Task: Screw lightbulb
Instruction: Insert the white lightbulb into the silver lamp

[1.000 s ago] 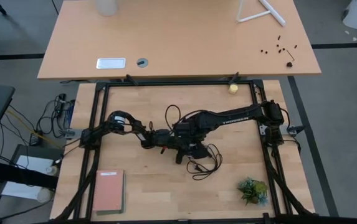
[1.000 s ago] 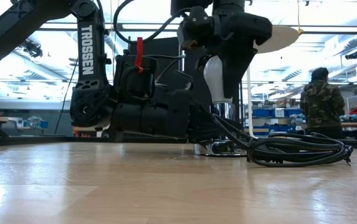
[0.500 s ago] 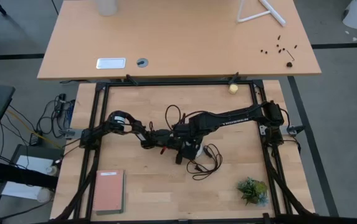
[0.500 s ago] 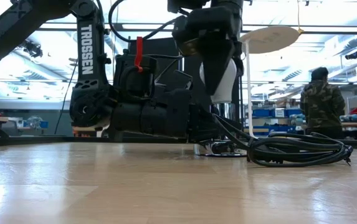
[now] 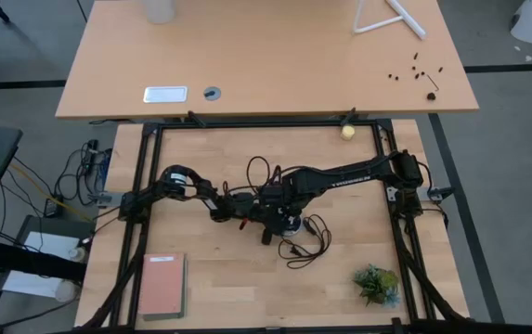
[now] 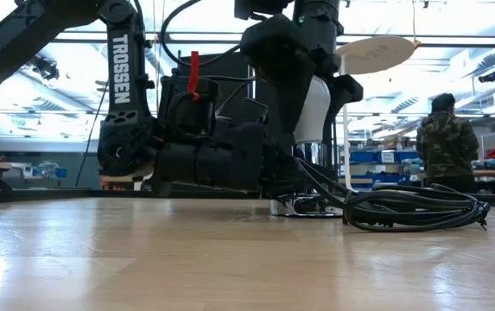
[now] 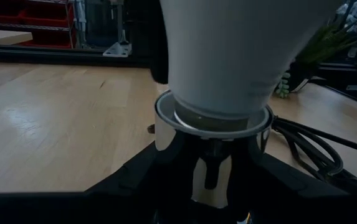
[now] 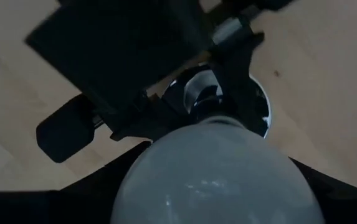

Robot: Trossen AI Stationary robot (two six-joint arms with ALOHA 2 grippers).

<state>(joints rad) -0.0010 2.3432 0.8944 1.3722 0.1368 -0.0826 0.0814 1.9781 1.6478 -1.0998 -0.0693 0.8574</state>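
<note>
Right gripper (image 6: 303, 130) fingers close around the lightbulb (image 6: 314, 111), its base directly above the silver socket (image 7: 212, 121), which left gripper (image 7: 212, 180) fingers clamp against the surface (image 6: 230, 259).

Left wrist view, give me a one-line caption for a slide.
White lightbulb held over the silver socket, which the left gripper steadies.

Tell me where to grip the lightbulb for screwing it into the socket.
Grip the lightbulb by its wide frosted dome, from above: it stands upright, its narrow base already in the silver socket, which the left gripper holds from the side.
</note>
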